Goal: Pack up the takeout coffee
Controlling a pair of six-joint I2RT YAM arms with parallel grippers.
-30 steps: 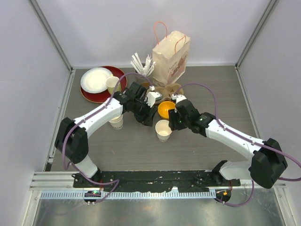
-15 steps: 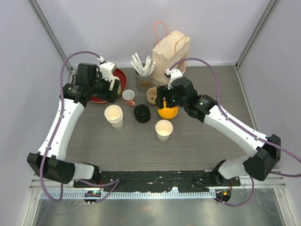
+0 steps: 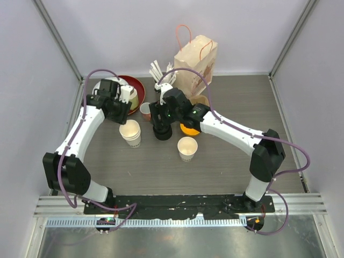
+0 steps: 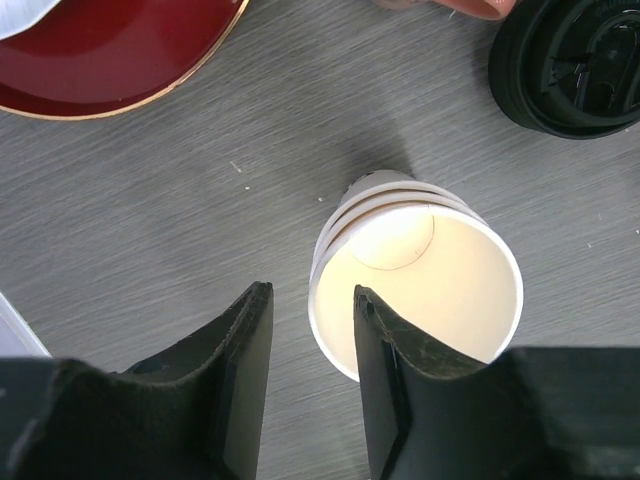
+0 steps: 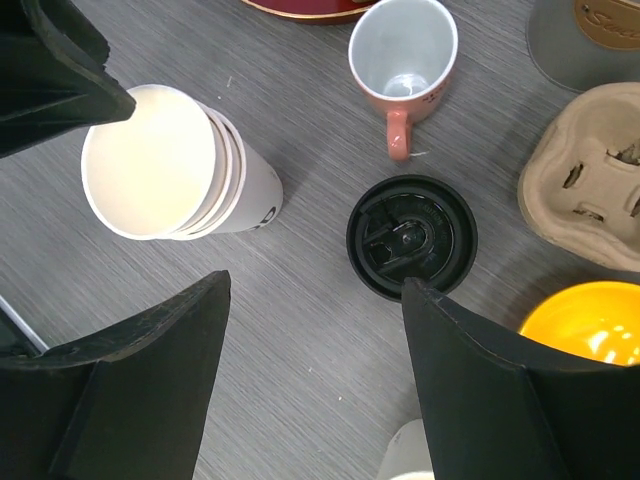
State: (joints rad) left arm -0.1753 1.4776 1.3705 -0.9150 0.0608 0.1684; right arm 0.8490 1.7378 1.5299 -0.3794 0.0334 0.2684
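A stack of cream-white paper cups [image 3: 131, 132] stands open and lidless left of centre. It also shows in the left wrist view [image 4: 415, 275] and the right wrist view [image 5: 160, 165]. A single paper cup [image 3: 187, 148] stands lidless nearer the front. A stack of black lids [image 3: 162, 133] lies between them, seen also in the right wrist view [image 5: 411, 237]. My left gripper [image 3: 127, 111] [image 4: 310, 300] is open, its jaws straddling the stack's near rim from above. My right gripper [image 3: 161, 121] [image 5: 315, 290] is wide open and empty, just above the black lids.
A brown paper bag [image 3: 196, 64] stands at the back. A cardboard cup carrier [image 5: 590, 180], an orange bowl [image 3: 189, 129], a pink-handled cup [image 3: 145, 110], a red plate [image 3: 134, 86] with a white plate, and a straw holder [image 3: 161, 75] crowd the middle.
My left gripper has risen and moved left from over the black lids to the cup stack. My right gripper has swung left from over the orange bowl to the black lids.
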